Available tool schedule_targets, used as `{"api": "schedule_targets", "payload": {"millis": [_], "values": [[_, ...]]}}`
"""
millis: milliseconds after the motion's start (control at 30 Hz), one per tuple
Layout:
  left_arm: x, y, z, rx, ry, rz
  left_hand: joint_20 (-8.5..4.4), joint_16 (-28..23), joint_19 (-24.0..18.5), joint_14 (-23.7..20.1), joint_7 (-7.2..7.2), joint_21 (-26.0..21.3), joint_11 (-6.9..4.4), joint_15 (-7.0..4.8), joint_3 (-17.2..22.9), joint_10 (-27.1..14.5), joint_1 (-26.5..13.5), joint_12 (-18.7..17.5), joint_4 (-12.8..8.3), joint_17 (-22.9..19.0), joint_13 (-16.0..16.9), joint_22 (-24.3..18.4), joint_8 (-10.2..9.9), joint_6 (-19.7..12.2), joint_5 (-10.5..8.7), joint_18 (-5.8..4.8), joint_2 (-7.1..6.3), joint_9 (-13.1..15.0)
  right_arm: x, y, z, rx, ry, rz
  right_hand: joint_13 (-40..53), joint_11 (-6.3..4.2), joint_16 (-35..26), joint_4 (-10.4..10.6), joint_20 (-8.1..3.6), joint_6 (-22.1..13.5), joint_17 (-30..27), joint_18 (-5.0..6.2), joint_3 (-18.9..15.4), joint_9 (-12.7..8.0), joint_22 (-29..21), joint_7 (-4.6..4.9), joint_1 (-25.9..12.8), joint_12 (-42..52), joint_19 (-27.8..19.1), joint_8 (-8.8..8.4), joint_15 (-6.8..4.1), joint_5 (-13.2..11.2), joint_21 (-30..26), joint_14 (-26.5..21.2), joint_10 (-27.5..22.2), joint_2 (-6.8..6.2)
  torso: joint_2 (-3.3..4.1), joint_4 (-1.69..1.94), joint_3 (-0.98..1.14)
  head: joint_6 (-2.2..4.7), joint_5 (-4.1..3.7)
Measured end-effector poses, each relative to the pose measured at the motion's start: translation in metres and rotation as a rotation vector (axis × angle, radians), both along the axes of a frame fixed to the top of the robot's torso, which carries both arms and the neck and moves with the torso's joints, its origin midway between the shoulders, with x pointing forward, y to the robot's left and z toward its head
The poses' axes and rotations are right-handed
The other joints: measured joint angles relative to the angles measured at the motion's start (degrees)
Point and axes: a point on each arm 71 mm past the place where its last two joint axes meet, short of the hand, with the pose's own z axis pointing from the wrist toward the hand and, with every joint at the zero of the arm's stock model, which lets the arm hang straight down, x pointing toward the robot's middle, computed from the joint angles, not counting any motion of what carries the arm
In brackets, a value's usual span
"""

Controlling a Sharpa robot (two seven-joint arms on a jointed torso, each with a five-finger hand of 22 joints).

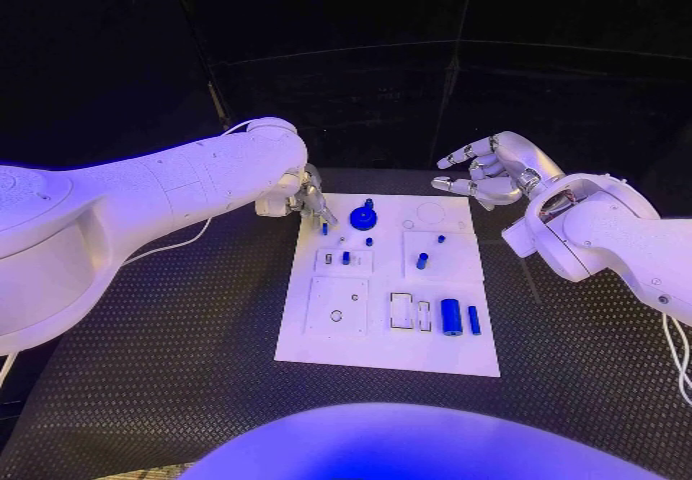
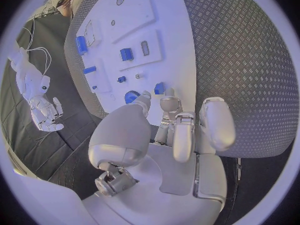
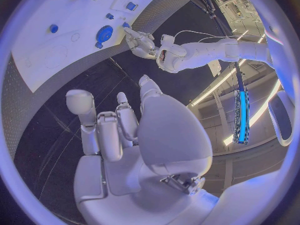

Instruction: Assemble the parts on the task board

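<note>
While parts [image 1: 451, 317] dot task board [image 1: 387, 290], margins bare

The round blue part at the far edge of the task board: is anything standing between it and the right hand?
Nothing visible does. The right hand hangs open beyond the far right corner of the task board; between it and the round blue part lies bare white board. The left hand is at the part's other side.
</note>
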Motion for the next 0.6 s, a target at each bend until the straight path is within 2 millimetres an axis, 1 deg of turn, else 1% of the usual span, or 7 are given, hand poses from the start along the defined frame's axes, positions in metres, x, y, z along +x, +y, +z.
{"api": "schedule_targets", "payload": {"millis": [33,100,233,300,333,533,600], "values": [[-0.0003,-0.0006,-0.0001,0.0,0.001,-0.002,0.0,0.0,0.0,0.0,-0.09,0.0,0.0,0.0,0.0,0.0,0.24,0.0,0.0,0.0,0.0,0.03,0.0,0.09,0.0,0.0,0.24,-0.07,0.0001,0.0,0.0,0.0,0.0,0.0,0.0,0.0,0.0,0.0,0.0,0.0,0.02,0.0,0.0,0.0,0.0,0.0,0.0,0.0,0.0,0.0,0.0,0.0,0.0,0.0,0.0,0.0,0.0,0.0,0.0,0.0,0.0],[-0.0008,-0.0019,-0.0002,-0.001,0.002,-0.006,0.0,0.0,0.0,0.0,-0.2,0.0,0.0,0.0,-0.09,0.0,0.28,0.0,-0.09,0.0,0.0,0.07,0.0,0.2,0.0,0.0,0.28,-0.19,0.0002,0.0,-0.0001,0.0,0.0,0.0,0.0,0.0,0.0,0.0,0.0,0.0,0.02,-0.01,0.0,0.0,0.0,0.0,0.0,0.0,0.0,0.0,0.0,0.0,0.0,0.0,0.0,0.0,0.0,0.0,0.0,0.0,0.0],[-0.0018,-0.0045,-0.0005,-0.003,0.004,-0.013,0.0,0.0,0.0,0.0,-0.38,0.0,0.0,0.0,-0.16,0.0,1.1,0.0,-0.16,0.0,0.0,0.13,0.0,0.42,0.0,0.0,1.1,-0.47,0.0005,-0.0002,-0.0003,-0.001,0.0,-0.001,0.0,0.0,0.0,0.0,0.0,0.0,0.02,0.0,0.0,0.0,-0.01,0.0,0.0,0.0,0.0,0.0,0.0,0.0,0.0,0.0,0.0,0.0,0.0,0.01,-0.01,0.0,0.03],[-0.002,-0.0052,-0.0006,-0.003,0.005,-0.015,0.0,0.0,0.0,0.0,-0.2,0.0,0.0,0.0,0.11,0.0,1.76,0.0,-0.46,0.0,0.0,0.18,0.0,0.61,0.0,0.0,1.49,-0.65,0.0006,0.0,-0.0004,0.0,0.001,-0.001,0.0,0.0,0.0,0.14,0.0,0.0,0.02,0.0,-0.14,0.0,-0.08,0.0,0.0,0.0,0.0,0.0,0.0,0.0,0.0,0.0,0.0,0.0,0.0,0.01,-0.01,0.0,0.09],[-0.0021,-0.0054,-0.0006,-0.003,0.005,-0.015,0.0,0.0,0.0,0.0,-0.2,0.0,0.0,0.0,0.18,0.0,2.12,0.0,-0.81,0.0,0.01,0.21,0.0,0.61,0.0,0.0,1.56,-0.73,0.0007,0.0,-0.0004,0.0,0.001,-0.001,0.0,0.0,0.0,0.14,0.0,0.0,0.02,0.0,-0.14,0.0,-0.08,0.0,0.0,0.0,0.0,0.0,0.0,0.0,0.0,0.0,0.0,0.0,-0.01,0.01,-0.01,0.0,0.1],[-0.0023,-0.0063,-0.0007,-0.004,0.007,-0.017,0.0,0.0,0.0,0.0,-0.41,0.0,0.0,0.0,0.33,0.0,2.2,0.0,-0.96,0.0,0.01,0.29,0.0,0.81,0.0,0.0,1.64,-0.87,0.0009,0.0003,-0.0005,0.0,0.001,-0.001,0.01,0.0,0.0,0.14,0.0,0.0,0.01,0.0,-0.14,0.0,-0.08,0.0,0.0,0.0,0.0,0.0,0.0,-0.01,0.0,0.0,0.0,0.0,-0.01,0.01,-0.01,0.0,0.13],[-0.0023,-0.0066,-0.0008,-0.004,0.007,-0.018,0.0,0.0,0.0,0.0,-0.4,0.0,0.0,0.0,0.17,0.0,2.48,0.0,-1.12,0.0,0.01,0.29,0.0,0.8,0.0,0.0,1.92,-0.87,0.0009,0.0004,-0.0006,0.0,0.001,-0.001,0.01,0.0,0.0,0.14,0.0,0.0,0.01,-0.01,-0.14,0.0,-0.08,0.0,0.0,0.0,0.0,0.0,0.0,-0.01,0.0,0.0,0.0,0.0,-0.01,0.01,-0.02,0.0,0.15]]}}
